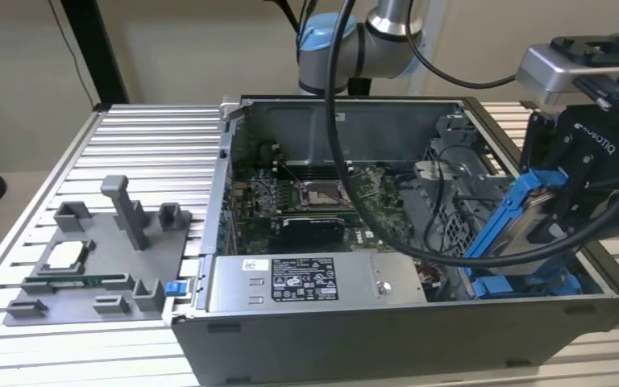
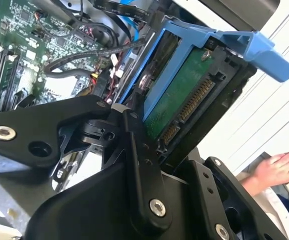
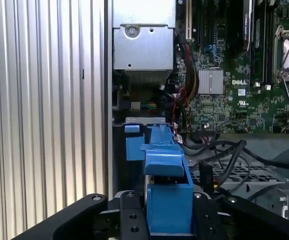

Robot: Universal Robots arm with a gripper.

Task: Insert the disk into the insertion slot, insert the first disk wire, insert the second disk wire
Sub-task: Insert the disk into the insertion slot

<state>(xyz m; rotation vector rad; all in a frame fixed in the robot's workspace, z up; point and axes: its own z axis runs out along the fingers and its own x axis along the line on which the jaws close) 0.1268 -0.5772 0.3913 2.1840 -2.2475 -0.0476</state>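
My gripper [image 1: 563,211] is shut on the disk [image 1: 538,216], a silver drive clipped in a bright blue frame. It holds the disk tilted on edge at the exterior view's right end of the open computer case, its lower end just above the insertion slot [image 1: 525,284], a bay with blue rails. In the second wrist view the disk [image 2: 182,100] shows its green board and connector pins between the black fingers [image 2: 134,145]. In the first wrist view the blue frame [image 3: 167,170] points at the slot's blue tabs [image 3: 133,142]. Loose black cables [image 3: 224,160] lie beside the bay.
A grey labelled power-supply box [image 1: 304,282] fills the case's front, with the motherboard [image 1: 309,201] behind it. A grey fixture plate [image 1: 84,266] holding small parts lies on the ribbed aluminium table [image 1: 138,145]. A person's hand [image 2: 279,167] rests beyond the case.
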